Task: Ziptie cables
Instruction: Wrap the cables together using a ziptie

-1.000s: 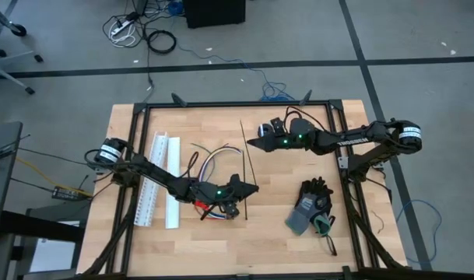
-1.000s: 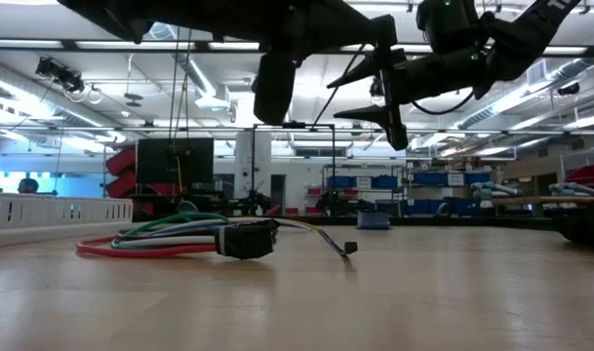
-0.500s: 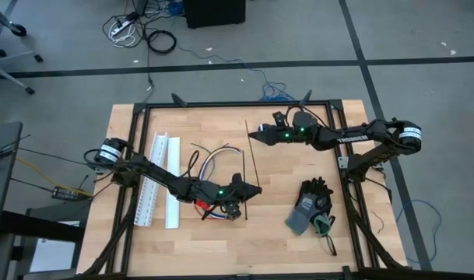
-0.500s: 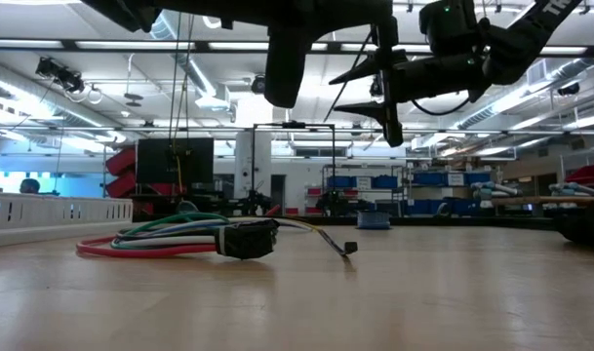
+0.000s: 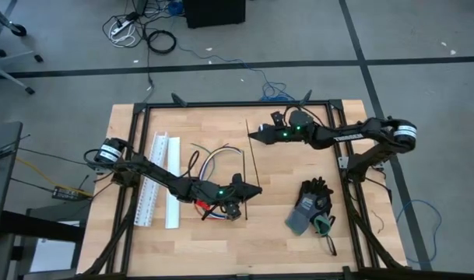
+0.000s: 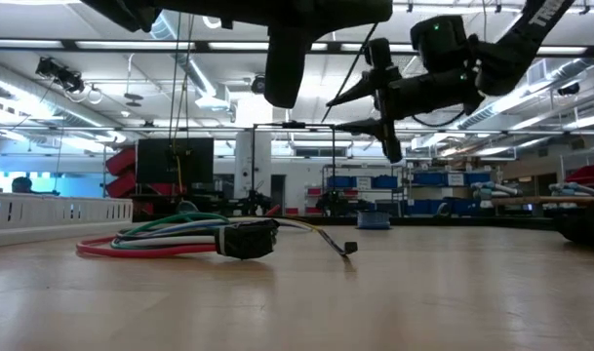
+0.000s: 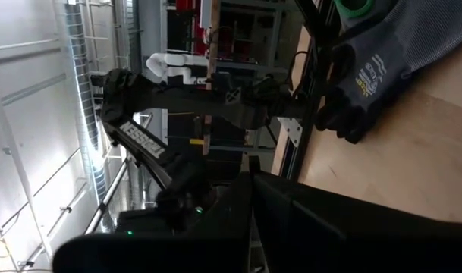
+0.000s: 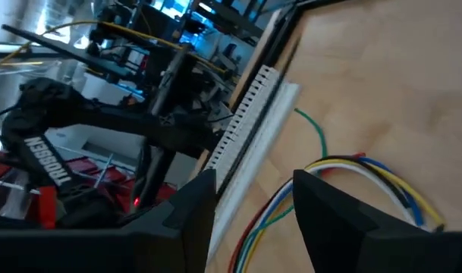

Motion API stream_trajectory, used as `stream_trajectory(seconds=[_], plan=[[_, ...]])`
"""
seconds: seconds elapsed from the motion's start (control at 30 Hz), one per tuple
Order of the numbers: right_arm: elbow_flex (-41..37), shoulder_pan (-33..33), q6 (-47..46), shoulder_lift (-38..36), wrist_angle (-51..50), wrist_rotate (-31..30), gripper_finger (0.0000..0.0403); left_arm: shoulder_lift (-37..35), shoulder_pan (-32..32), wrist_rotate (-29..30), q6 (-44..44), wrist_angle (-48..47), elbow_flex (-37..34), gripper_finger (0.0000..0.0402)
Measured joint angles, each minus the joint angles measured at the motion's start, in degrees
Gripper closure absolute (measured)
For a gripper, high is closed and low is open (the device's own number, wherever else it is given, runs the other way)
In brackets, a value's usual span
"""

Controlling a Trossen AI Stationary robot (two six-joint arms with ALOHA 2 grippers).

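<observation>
The cables (image 5: 212,162) lie in a loose coloured bundle on the wooden table, also seen as cables (image 6: 170,238) and cables (image 8: 352,178). My left gripper (image 5: 254,189) hovers over the bundle's right end, shut on a thin black ziptie (image 5: 251,154) that runs toward the far edge. My right gripper (image 5: 250,136) is open, its fingers (image 6: 360,93) above and below the far part of that ziptie. I cannot tell whether they touch it. A second ziptie (image 5: 245,208) lies flat on the table beside the cables. My left gripper pinches the ziptie's near end (image 5: 254,183) between its two shut fingers, coming level from the table's left side and lying across the strip. The ziptie is lifted clear of the table and reaches out toward the far edge and my right gripper.
Two long white slotted channels (image 5: 160,177) lie left of the cables. Dark work gloves (image 5: 310,204) sit at the near right. A black frame rail (image 5: 237,104) borders the table's far edge, and bare wood shows between the cables and the gloves.
My right gripper has moved a little toward the table's far edge and slightly down, and its fingers have come somewhat closer together. The held ziptie's far end has swung slightly toward the right. My left gripper has stayed in place.
</observation>
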State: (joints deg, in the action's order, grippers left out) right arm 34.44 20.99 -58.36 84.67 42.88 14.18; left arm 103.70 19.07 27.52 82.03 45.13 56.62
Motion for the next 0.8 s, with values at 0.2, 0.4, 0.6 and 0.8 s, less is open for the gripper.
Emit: stream_trajectory(seconds=[0.2, 0.4, 0.6, 0.8], plan=[[0.04, 1.13, -3.99, 9.26, 18.93, 5.47, 0.0234, -0.02, -0.24, 0.79, -1.16, -0.48, -0.02, 0.0401], [0.06, 2.90, -3.74, 11.06, 20.54, 6.97, 0.0237, -0.03, -0.22, 1.50, -3.01, -2.12, -0.04, 0.0401], [0.06, 3.18, -2.00, 11.03, 20.38, 7.56, 0.0243, -0.02, -0.25, 1.57, -3.20, -2.82, -0.04, 0.0401], [0.07, 3.18, -1.05, 11.03, 20.10, 8.12, 0.0255, -0.03, -0.30, 1.57, -5.47, -2.81, -0.04, 0.0401]])
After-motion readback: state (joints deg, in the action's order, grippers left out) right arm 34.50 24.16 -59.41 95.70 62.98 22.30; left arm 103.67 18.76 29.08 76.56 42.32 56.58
